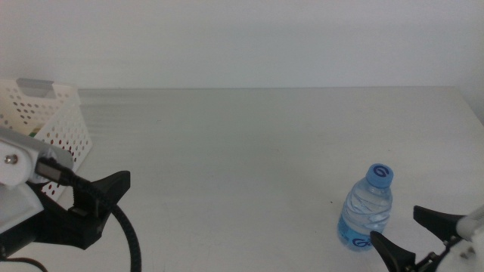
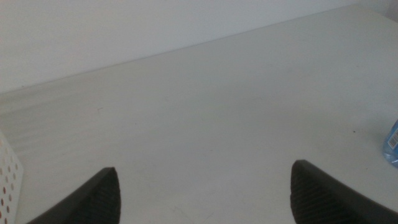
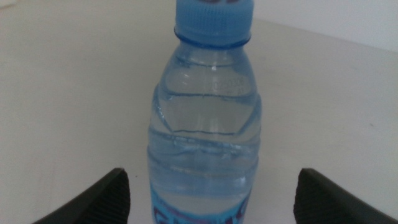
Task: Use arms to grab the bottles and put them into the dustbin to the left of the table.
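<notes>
A small clear water bottle [image 1: 367, 208] with a blue cap stands upright on the off-white table [image 1: 249, 143], toward the front right. My right gripper [image 1: 414, 236] sits low just to its right, open. In the right wrist view the bottle [image 3: 205, 137] fills the space ahead, with a jaw wide apart on each side and neither touching it. My left gripper [image 1: 102, 198] hangs at the front left beside the white perforated dustbin [image 1: 53, 113], open and holding nothing [image 2: 205, 193]. No other bottles are in view.
In the left wrist view a corner of the dustbin [image 2: 7, 177] and a sliver of the bottle [image 2: 393, 144] show at opposite edges. A pale wall rises behind the table's far edge. A black cable [image 1: 130, 238] loops under the left arm.
</notes>
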Action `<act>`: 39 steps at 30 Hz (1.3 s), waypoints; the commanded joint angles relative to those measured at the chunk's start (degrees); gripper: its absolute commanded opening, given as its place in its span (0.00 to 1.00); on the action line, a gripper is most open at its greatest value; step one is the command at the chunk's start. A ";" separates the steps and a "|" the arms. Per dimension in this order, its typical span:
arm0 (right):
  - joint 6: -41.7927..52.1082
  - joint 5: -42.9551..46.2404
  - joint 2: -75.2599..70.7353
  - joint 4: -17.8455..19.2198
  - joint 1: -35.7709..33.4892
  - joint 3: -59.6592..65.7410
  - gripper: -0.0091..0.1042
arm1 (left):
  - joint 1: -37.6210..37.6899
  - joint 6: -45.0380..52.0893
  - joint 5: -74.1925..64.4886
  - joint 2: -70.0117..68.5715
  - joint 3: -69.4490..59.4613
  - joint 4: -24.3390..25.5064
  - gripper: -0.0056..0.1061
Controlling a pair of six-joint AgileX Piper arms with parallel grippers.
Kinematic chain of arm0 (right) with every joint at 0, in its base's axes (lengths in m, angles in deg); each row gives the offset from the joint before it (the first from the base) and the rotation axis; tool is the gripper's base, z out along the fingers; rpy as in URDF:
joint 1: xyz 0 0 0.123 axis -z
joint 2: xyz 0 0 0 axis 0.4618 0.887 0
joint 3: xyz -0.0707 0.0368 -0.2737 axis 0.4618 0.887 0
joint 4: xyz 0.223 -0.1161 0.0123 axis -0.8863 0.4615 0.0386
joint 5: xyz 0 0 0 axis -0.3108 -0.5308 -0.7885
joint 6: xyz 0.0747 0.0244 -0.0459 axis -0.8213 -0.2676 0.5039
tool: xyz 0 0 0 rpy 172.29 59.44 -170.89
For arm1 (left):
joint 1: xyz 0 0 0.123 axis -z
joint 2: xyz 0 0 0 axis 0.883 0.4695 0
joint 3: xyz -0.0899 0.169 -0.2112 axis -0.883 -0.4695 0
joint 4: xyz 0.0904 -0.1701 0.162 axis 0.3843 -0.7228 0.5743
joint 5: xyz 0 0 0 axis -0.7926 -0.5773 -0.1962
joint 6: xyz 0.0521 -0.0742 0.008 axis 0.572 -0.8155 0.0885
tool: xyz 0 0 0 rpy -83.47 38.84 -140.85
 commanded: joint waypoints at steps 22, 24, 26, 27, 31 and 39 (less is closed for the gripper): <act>1.36 5.95 18.57 3.19 0.08 -15.74 0.83 | 0.28 -0.96 4.57 -0.23 1.52 -0.04 0.86; 1.36 6.91 18.77 2.96 0.08 -15.93 0.67 | 0.28 -0.96 4.57 -0.23 1.52 -0.04 0.86; 0.08 8.79 18.77 3.65 0.08 -15.93 0.42 | 0.28 -0.96 4.57 -0.23 1.52 -0.04 0.86; -1.54 9.97 18.77 4.10 0.08 -15.93 0.26 | 0.28 -0.96 4.57 -0.23 1.52 -0.04 0.86; -7.99 11.56 18.77 5.90 -0.03 -17.56 0.08 | 0.28 -0.96 4.57 -0.23 1.52 -0.04 0.86; -13.72 0.66 19.06 17.75 -2.30 -33.30 0.08 | 0.28 -0.96 4.57 -0.23 1.52 -0.04 0.86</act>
